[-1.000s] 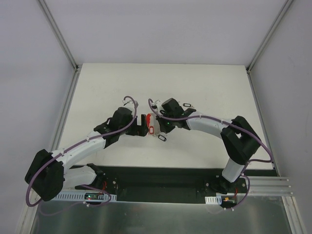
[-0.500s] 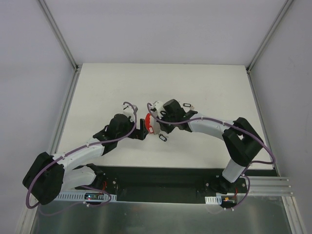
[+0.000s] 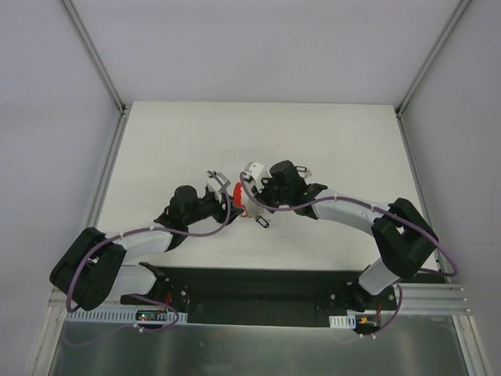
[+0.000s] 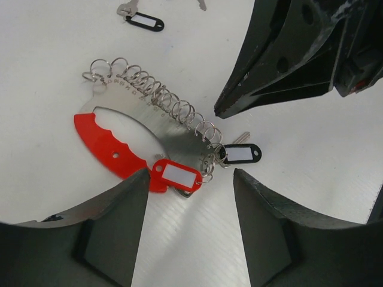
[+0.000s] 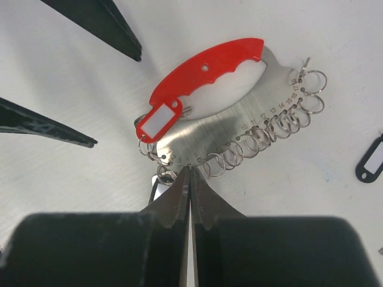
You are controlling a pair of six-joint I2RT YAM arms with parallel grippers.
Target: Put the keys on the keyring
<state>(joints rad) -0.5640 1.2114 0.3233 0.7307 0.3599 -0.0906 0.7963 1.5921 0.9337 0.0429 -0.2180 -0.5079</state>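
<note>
Left gripper: the black two-finger left gripper (image 4: 191, 194) stands parted with nothing held, and its fingertips straddle one end of the keyring.
Right gripper: the black right gripper (image 5: 189, 171) has its fingers pressed together. The tips rest at the ringed edge of the keyring, and whether they pinch a ring cannot be told.
Keyring: the D-shaped keyring (image 4: 149, 127) of flat silver metal lies flat on the table between the two grippers.
Long axis: in the top view it runs from near to far, crosswise to the line between the grippers.
Facing: its glossy red arc (image 4: 108, 143) turns towards the left gripper. The curved edge with its row of small wire rings (image 4: 161, 95) turns towards the right gripper.
At the keyring's straddled end: a small silver red-tagged key (image 4: 177, 174) lies over the tip of the red arc. A black-tagged key (image 4: 239, 153) lies just beside the last rings. Whether either is threaded on cannot be told.
Past the keyring's other end: a second black-tagged key (image 4: 145, 23) lies loose, apart from the rings.
In the way: the right gripper's tips sit near the end of the keyring that the left fingers straddle.
Surface: a plain white table (image 3: 172, 149).
Left arm: the white left arm (image 3: 141, 239) lies low and reaches the keyring from the left.
Right arm: the white right arm (image 3: 352, 213) has its elbow far out and its forearm low, and reaches the keyring from the right.
</note>
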